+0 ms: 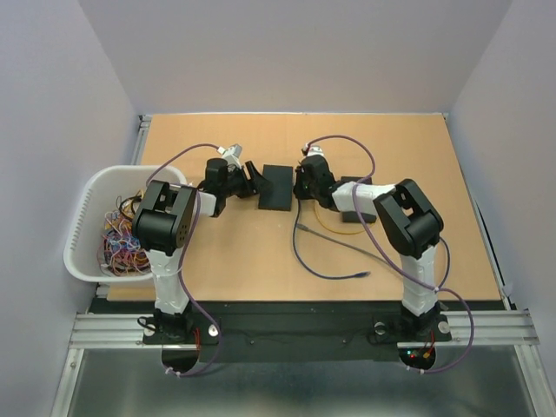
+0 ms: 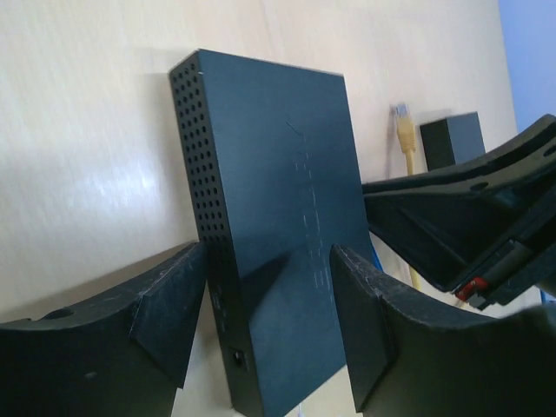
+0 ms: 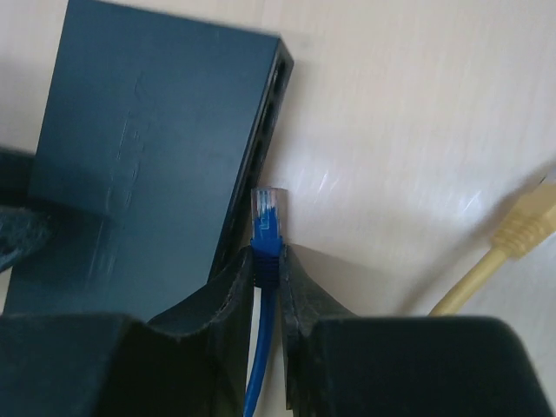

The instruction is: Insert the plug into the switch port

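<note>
Step in hand: lining up before insertion. My right pincer [image 3: 267,265] is pinched on the blue plug [image 3: 267,208], its clear tip just beside the port row [image 3: 272,100] on the right side of the switch [image 3: 148,148], in no port yet. My left pincer [image 2: 269,321] stands spread astride the switch, mid-table; whether it presses the sides I cannot tell. Next, I judge: turn the tip left to face a port, then push straight in against the left's brace.

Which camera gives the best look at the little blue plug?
The right wrist view: the blue plug sits mid-frame, pinched in the right claw beside the switch. The top and left wrist views do not show it clearly.
</note>
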### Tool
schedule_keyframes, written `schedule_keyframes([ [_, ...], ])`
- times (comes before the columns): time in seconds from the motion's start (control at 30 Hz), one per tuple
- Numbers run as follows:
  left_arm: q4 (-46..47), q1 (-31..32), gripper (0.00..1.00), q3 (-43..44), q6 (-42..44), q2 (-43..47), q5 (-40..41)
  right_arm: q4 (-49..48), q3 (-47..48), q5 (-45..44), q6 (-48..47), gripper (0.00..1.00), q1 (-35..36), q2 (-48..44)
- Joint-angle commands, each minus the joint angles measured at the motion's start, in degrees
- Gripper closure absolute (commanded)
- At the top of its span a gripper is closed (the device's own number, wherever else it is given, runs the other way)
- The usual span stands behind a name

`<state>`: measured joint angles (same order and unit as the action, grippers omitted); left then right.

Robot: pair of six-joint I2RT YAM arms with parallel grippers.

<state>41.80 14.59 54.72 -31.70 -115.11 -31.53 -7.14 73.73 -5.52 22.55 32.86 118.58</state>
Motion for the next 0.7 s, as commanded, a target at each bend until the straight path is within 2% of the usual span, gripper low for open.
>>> schedule_keyframes([
  [0.0,-3.74,0.53,0.3,-5.67,0.94,2.34,1.03,-2.35,-5.96,3.05,3.38,1.0,2.38,-3.18],
  [0.2,-4.01,0.53,0.3,-6.91,2.52,3.66,0.07,-5.08,-11.68,3.59,5.75,1.0,7.65,-7.49],
  [0.47,-6.73,0.44,0.31,-4.45,6.73,3.4,-4.07,-7.1,-10.28,1.74,8.39,0.99,15.47,-6.44],
  [0.67,-8.84,0.44,0.32,-5.85,7.01,3.93,-2.4,-6.93,-10.98,-2.03,8.31,1.0,16.44,-5.64],
])
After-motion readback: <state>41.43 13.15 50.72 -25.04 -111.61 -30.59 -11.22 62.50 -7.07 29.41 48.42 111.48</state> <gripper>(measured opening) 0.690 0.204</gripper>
